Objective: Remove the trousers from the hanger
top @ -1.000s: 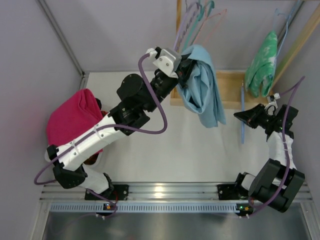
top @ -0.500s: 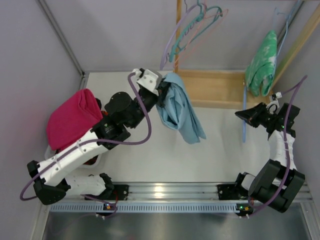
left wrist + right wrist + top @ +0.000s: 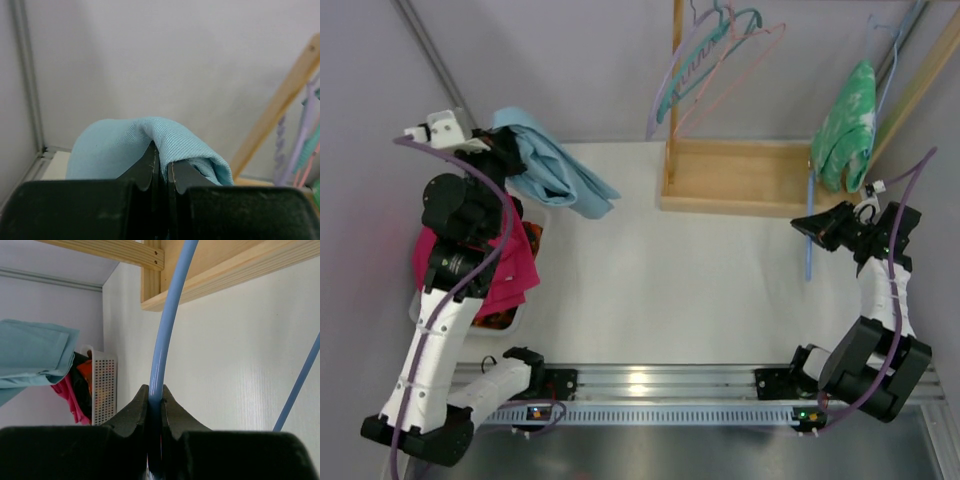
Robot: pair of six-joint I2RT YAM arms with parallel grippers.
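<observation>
The light blue trousers (image 3: 555, 170) hang from my left gripper (image 3: 502, 160) at the far left, high above the white laundry basket (image 3: 516, 318). In the left wrist view the jaws are shut on a fold of the trousers (image 3: 165, 137). My right gripper (image 3: 812, 226) at the right is shut on a blue hanger (image 3: 807, 225); in the right wrist view the hanger's bar (image 3: 167, 330) runs up from between the jaws. No cloth is on that hanger.
A wooden rack (image 3: 740, 175) stands at the back with several bare hangers (image 3: 705, 60) on its rail. A green garment (image 3: 845, 125) hangs at the back right. The basket holds a pink cloth (image 3: 510, 280) and dark clothes.
My left arm has swung far to the left with the trousers, from beside the wooden rack to above the basket. The right arm has stayed in place, still shut on the blue hanger.
</observation>
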